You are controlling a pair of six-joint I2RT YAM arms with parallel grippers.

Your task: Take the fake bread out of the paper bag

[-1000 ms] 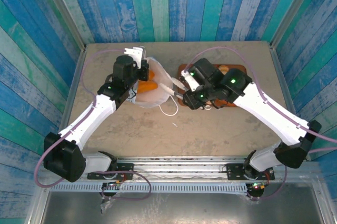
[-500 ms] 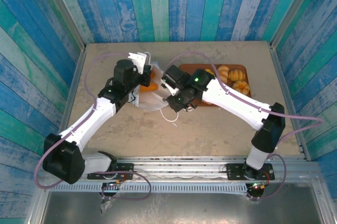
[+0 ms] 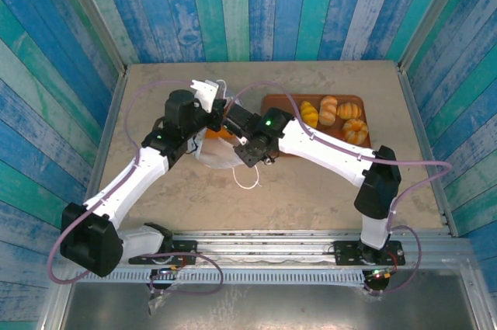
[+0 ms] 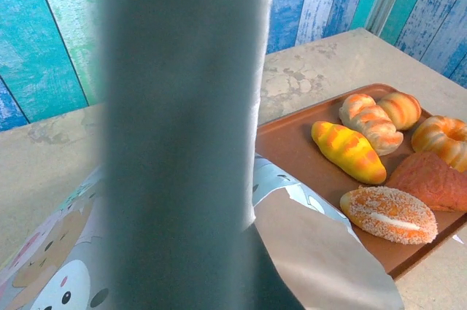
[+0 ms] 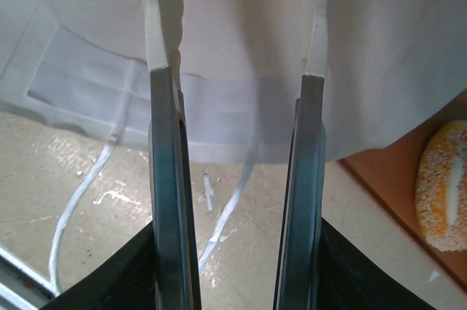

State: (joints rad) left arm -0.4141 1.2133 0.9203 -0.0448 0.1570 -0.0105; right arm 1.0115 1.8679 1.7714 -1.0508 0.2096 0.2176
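R pincer (image 5: pixel 237 4) jaws apart over paper bag (image 5: pixel 73 18), L pincer (image 3: pixel 208 97) closed

- wall planks (image 4: pixel 44 40): streaky blues, teal and turquoise, weathered-paint look
- table (image 4: pixel 321 62): pale beige, mottled with greyish patches
- tray (image 4: pixel 292 151): plain reddish brown
- fake bread (image 3: pixel 330 109) on it:
  - long loaf (image 4: pixel 349 152): yellow with orange stripes
  - twisted roll (image 4: pixel 371 122): tan with orange bands
  - ring bun (image 4: pixel 442 141): golden orange
  - oval bun (image 4: pixel 388 214): orange under pale crumbs, white line down the middle
  - flat piece (image 4: pixel 430 180): brick red
- paper bag (image 4: pixel 321 248): greyish white, printed with what might be brown and white cartoon bears, too blurry to swear on
- bag cord (image 5: pixel 76 204): white
- arms (image 3: pixel 326 151): white shells, black joints, purple cables (image 3: pixel 419 164)
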